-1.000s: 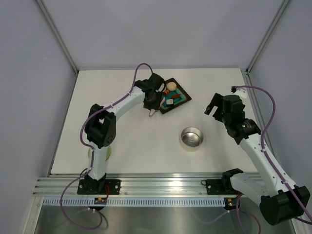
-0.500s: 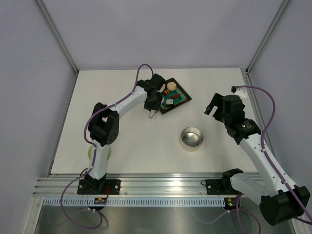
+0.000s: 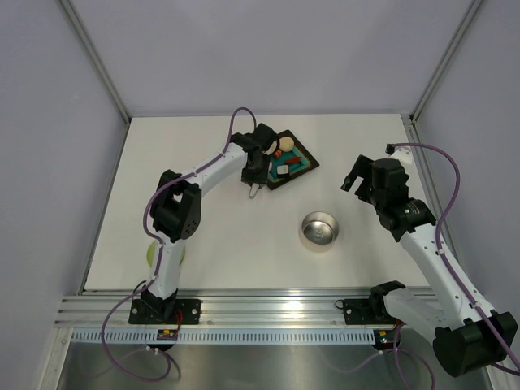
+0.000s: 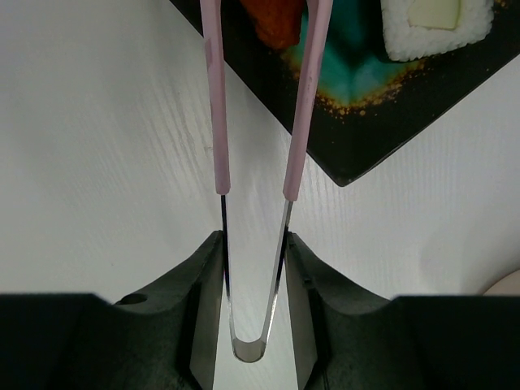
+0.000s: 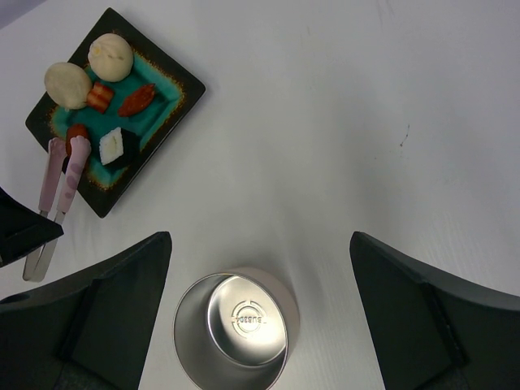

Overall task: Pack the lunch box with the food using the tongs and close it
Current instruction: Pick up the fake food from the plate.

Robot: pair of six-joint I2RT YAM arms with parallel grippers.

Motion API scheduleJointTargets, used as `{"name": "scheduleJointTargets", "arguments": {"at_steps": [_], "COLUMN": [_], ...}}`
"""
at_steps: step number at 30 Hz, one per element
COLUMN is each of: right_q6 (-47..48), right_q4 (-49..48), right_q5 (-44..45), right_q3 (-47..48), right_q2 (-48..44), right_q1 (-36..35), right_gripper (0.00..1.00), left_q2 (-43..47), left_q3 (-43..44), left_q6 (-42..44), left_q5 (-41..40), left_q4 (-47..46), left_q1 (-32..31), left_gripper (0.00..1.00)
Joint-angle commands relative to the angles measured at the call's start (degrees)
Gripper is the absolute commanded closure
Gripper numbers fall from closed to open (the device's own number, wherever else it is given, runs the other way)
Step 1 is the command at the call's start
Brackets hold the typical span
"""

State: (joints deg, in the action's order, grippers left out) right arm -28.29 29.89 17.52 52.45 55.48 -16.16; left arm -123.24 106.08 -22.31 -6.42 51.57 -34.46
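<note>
My left gripper (image 3: 253, 172) (image 4: 253, 244) is shut on the tongs (image 4: 296, 122) (image 5: 55, 185), gripping them near their bend. The pink tips reach over the teal tray's (image 3: 302, 171) corner and straddle a red-orange bit of food (image 4: 275, 20) (image 5: 77, 132). Whether they touch it I cannot tell. A white block (image 4: 437, 23) (image 5: 114, 146), two beige balls (image 5: 67, 84) and more red bits (image 5: 136, 99) lie on the tray. The lunch box (image 3: 319, 231) (image 5: 236, 329) stands open and empty mid-table. My right gripper (image 3: 357, 175) (image 5: 260, 236) hovers open to the right of and behind it, holding nothing.
The pale green lid (image 3: 150, 254) lies near the table's front left, mostly hidden behind the left arm's lower link. The tray (image 5: 175, 81) sits at the back centre, rotated like a diamond. Grey walls close in the table on three sides.
The left arm's elbow has swung to the right and the gripper has sunk a little with the tongs. The right arm has stayed still.
</note>
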Motion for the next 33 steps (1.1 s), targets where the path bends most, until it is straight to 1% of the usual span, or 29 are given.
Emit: {"name": "scheduleJointTargets", "arguments": {"at_steps": [1,4,17,25,33], "right_q6": [0.17,0.17,0.17,0.08,-0.18], "right_q4": [0.08,0.08,-0.45,-0.45,-0.62], "right_q5": [1.73,1.73,1.47,1.38,1.38], "right_q3": [0.82,0.82,0.99,0.73,0.55], "right_q2": [-0.64,-0.64,-0.38,-0.38,-0.38], "right_q1": [0.08,0.17,0.17,0.17,0.17], "right_gripper": [0.01,0.00,0.01,0.00,0.01], "left_q2": [0.11,0.19,-0.07,-4.55,-5.25], "left_q3": [2.99,3.34,7.56,14.93,14.85], "left_q6": [-0.37,-0.02,0.68,1.56,2.27], "left_q5": [-1.14,-1.14,-1.23,-2.55,-3.43], "left_q4": [0.19,0.63,4.94,9.68,11.71], "left_q1": [-0.17,-0.17,-0.26,-0.17,-0.26], "left_gripper": [0.66,0.66,0.60,0.59,0.59]}}
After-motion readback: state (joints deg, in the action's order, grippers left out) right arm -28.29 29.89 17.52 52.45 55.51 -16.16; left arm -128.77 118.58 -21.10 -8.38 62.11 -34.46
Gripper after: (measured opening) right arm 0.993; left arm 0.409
